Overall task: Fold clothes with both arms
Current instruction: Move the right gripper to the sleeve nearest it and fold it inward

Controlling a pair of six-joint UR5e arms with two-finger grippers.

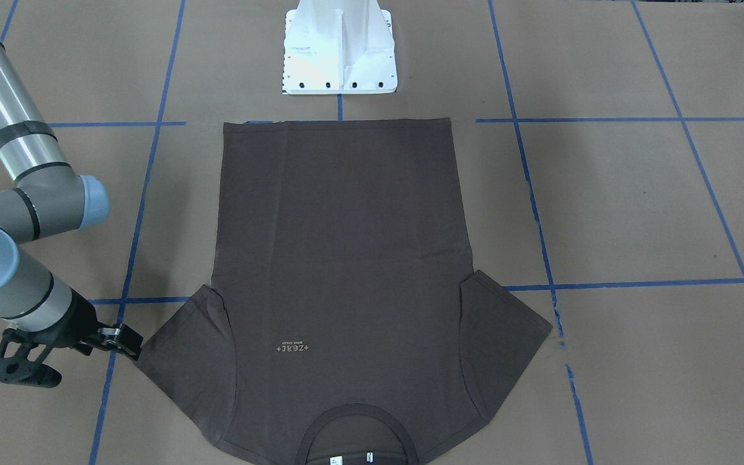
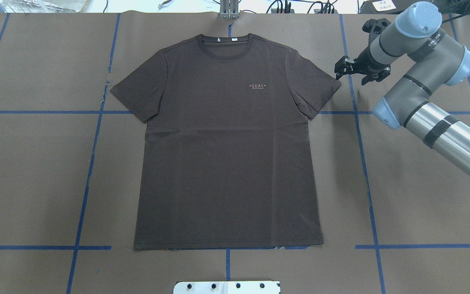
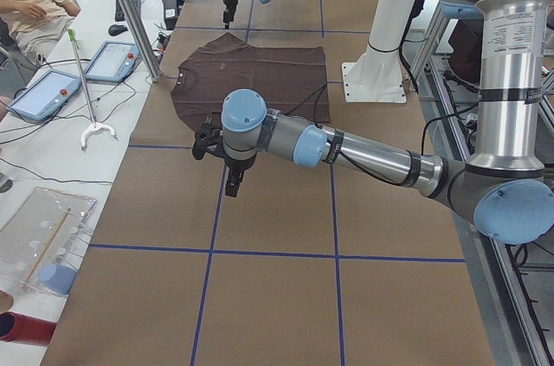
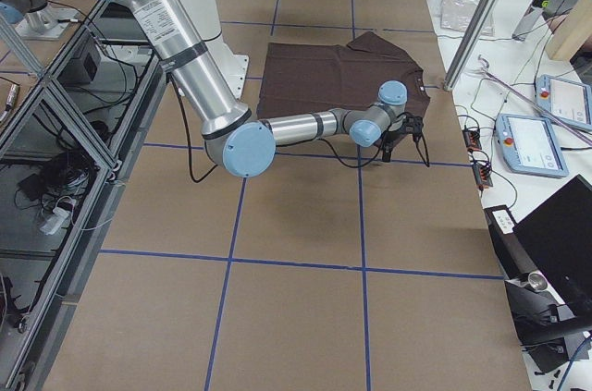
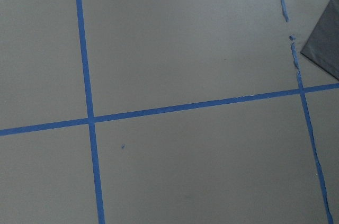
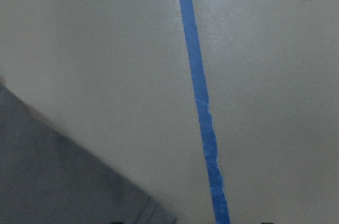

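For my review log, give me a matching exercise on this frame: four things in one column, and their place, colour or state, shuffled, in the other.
Things:
1. T-shirt
2. right gripper
3. pedestal base
4. tape lines

Descriptions:
A. black, next to the corner of a sleeve
B. blue, forming a grid on the table
C. dark brown, spread flat, with the logo facing up
D. white, just beyond the hem

Pairs: 1-C, 2-A, 3-D, 4-B.

brown table [image 2: 422, 196], t-shirt [image 2: 227, 155] flat on it
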